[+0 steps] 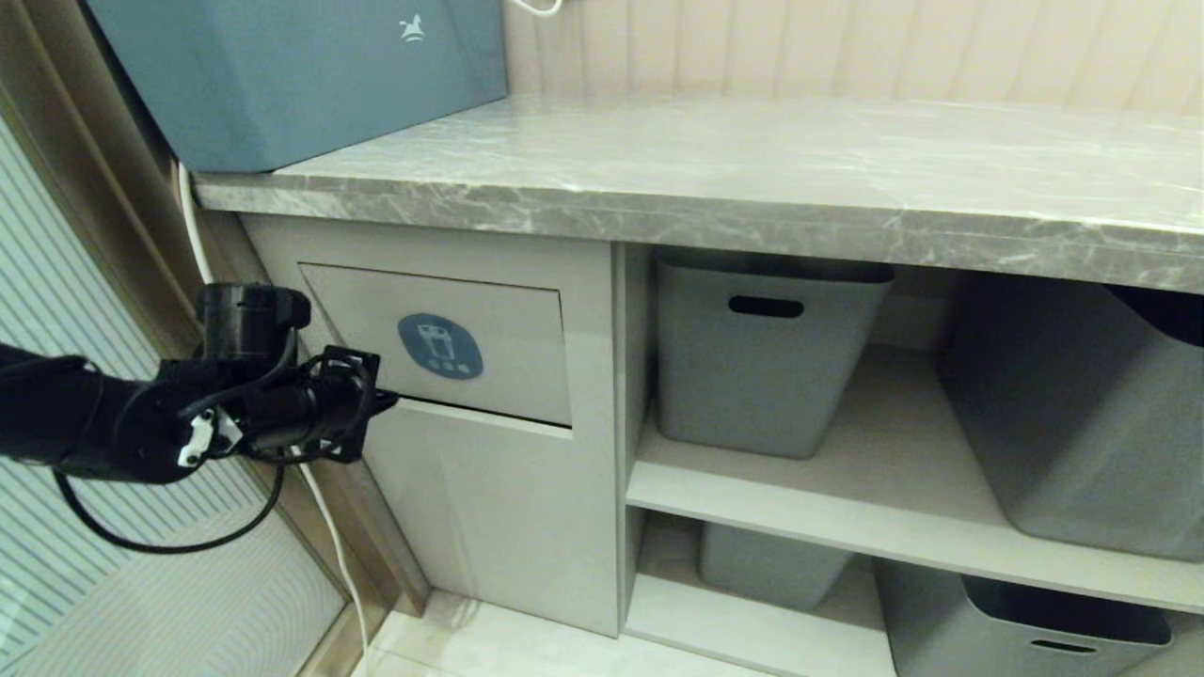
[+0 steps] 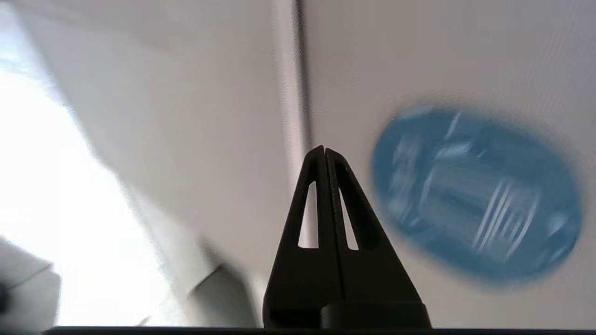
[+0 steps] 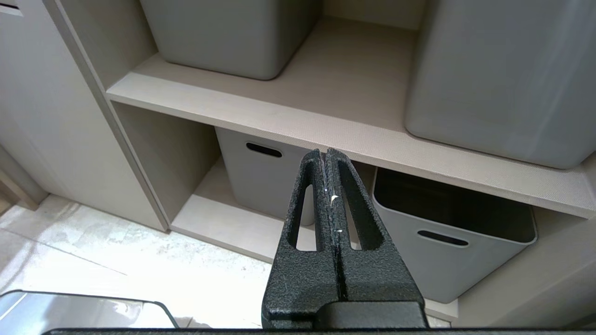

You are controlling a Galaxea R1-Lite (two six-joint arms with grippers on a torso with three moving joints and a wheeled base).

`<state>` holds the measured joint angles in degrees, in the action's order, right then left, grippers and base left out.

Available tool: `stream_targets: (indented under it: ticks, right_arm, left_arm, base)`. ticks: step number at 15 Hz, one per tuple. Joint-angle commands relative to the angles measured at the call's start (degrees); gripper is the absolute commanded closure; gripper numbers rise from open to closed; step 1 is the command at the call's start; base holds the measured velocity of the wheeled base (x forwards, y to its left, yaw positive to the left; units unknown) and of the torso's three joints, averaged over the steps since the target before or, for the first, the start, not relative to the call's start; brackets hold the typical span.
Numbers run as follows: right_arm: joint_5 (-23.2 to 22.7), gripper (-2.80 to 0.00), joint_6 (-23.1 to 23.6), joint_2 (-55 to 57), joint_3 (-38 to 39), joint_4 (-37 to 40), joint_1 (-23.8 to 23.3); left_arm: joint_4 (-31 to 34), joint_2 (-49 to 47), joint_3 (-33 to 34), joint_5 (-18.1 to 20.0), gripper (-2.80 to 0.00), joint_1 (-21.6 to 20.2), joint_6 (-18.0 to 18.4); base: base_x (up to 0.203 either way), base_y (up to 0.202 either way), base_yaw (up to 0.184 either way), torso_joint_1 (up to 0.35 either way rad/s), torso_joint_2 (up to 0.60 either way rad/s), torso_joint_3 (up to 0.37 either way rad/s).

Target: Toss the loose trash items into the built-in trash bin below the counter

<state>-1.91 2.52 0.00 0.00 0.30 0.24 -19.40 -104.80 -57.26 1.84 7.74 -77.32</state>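
The built-in trash bin (image 1: 499,376) is a beige flap with a round blue sticker (image 1: 439,345), set in the cabinet front under the grey marble counter (image 1: 752,160). A dark slit runs along the flap's lower edge. My left gripper (image 1: 388,402) is shut and empty, with its tips at the flap's lower left corner. In the left wrist view the shut tips (image 2: 324,150) point at the flap's edge line, with the sticker (image 2: 475,195) just beside them. My right gripper (image 3: 324,151) is shut, empty and parked, facing the open shelves. The loose trash items are out of view.
A large blue-grey box (image 1: 301,75) stands on the counter's left end. Grey storage bins (image 1: 762,357) (image 1: 1082,414) fill the shelves to the right of the flap, with more below (image 3: 447,242). A white cable (image 1: 329,527) hangs down the cabinet's left side to the pale floor (image 1: 489,649).
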Motion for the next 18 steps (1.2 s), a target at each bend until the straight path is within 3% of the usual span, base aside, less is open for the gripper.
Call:
stream_targets:
  ticks: [1,5,7,9,15,18]
  right_arm:
    - [0.0,0.0,0.0,-0.1,0.0,0.0,0.0]
    - [0.0,0.0,0.0,-0.1,0.0,0.0,0.0]
    - [-0.1,0.0,0.0,-0.1,0.0,0.0,0.0]
    - [-0.1,0.0,0.1,-0.1,0.0,0.0,0.0]
    - [0.0,0.0,0.0,-0.1,0.0,0.0,0.0]
    - [-0.1,0.0,0.1,-0.1,0.0,0.0,0.0]
  left_arm:
    - [-0.4,6.0,5.8,0.3,0.0,0.4,2.0]
    - [-1.0,15.2,16.6,0.5,0.0,1.2,11.6]
    - [-3.2,19.8,22.8,0.5,0.0,1.3,19.1]
    - [-6.4,24.6,28.8,0.5,0.0,1.3,29.0]
    - [-10.5,42.8,45.4,1.9,0.0,1.2,64.1]
    - [-10.4,55.4,52.1,3.0,0.0,0.8,75.1]
  base:
    - [0.0,0.0,0.0,0.0,0.0,0.0]
    - [0.0,0.0,0.0,0.0,0.0,0.0]
    - [0.0,0.0,0.0,0.0,0.0,0.0]
    - [0.0,0.0,0.0,0.0,0.0,0.0]
    - [0.0,0.0,0.0,0.0,0.0,0.0]
    - [0.0,0.0,0.0,0.0,0.0,0.0]
